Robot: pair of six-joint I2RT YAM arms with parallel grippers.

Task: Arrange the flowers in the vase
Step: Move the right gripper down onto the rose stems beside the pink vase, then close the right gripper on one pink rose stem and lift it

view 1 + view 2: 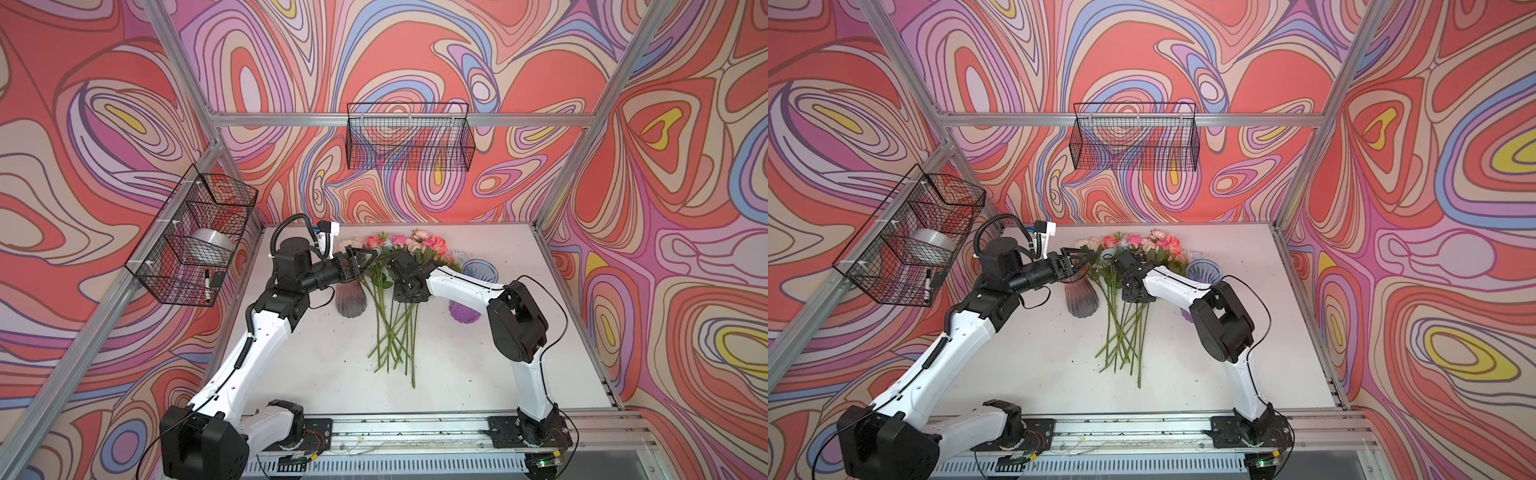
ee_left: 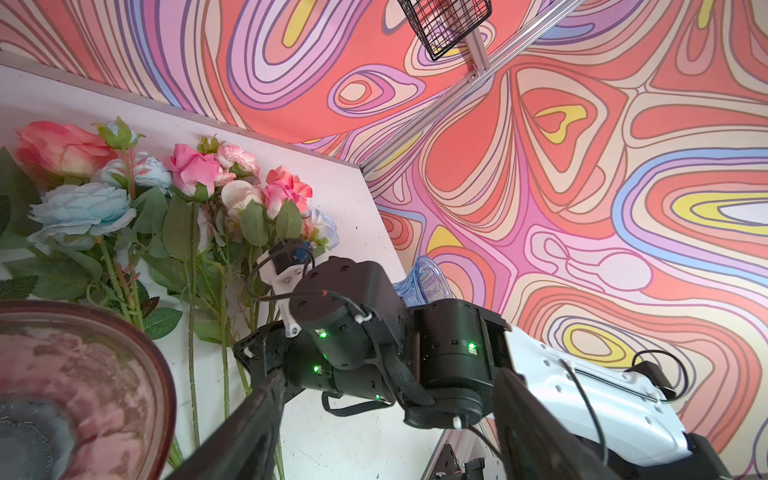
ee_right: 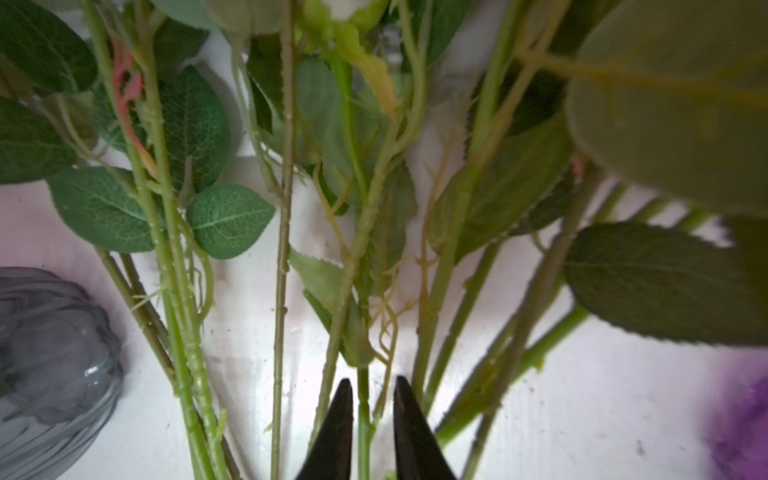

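The flowers (image 1: 399, 249) lie in a bunch on the white table (image 1: 478, 374), pink, coral, white and pale blue heads at the back, green stems (image 1: 395, 332) fanning toward the front. A smoky pink glass vase (image 1: 351, 299) stands upright just left of the stems. My left gripper (image 1: 370, 262) hovers open above its mouth with nothing between the fingers (image 2: 249, 424). My right gripper (image 1: 409, 297) reaches down into the stems. In the right wrist view its fingertips (image 3: 370, 384) stand a little apart with one thin stem (image 3: 363, 407) between them, against one finger.
A blue and purple vase (image 1: 463, 313) stands right of the bunch, close behind the right arm. Wire baskets hang on the back wall (image 1: 409, 137) and left wall (image 1: 195, 237). The arms' rail (image 1: 415, 428) runs along the front edge.
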